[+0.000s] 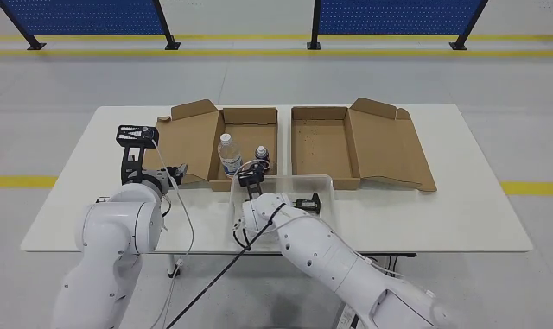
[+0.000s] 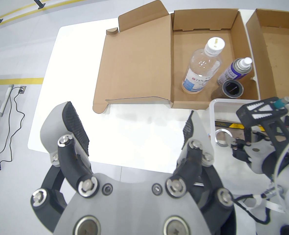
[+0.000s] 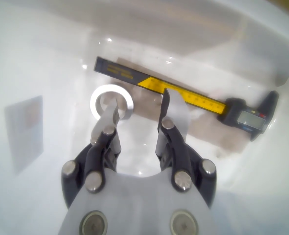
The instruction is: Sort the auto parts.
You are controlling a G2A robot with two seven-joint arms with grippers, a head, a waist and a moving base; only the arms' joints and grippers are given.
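A silver metal ring point(image 3: 121, 93) and a black-and-yellow digital caliper point(image 3: 190, 96) lie on the floor of a white plastic bin point(image 1: 321, 182). My right gripper point(image 3: 141, 99) is down inside the bin and open. One finger reaches into the ring's hole; the other stands outside it, in front of the caliper's yellow scale. My left gripper point(image 2: 129, 113) hangs open and holds nothing, above bare table to the left of the bin point(image 2: 214, 103). The ring point(image 2: 220, 135) also shows in the left wrist view.
Two open cardboard boxes stand behind the bin. The left box point(image 2: 183, 15) holds a clear bottle point(image 2: 200, 72), a spray can point(image 2: 235, 70) and a black cylinder point(image 2: 232, 89). The right box point(image 1: 320, 148) has a bare floor. Both lids lie flat outward.
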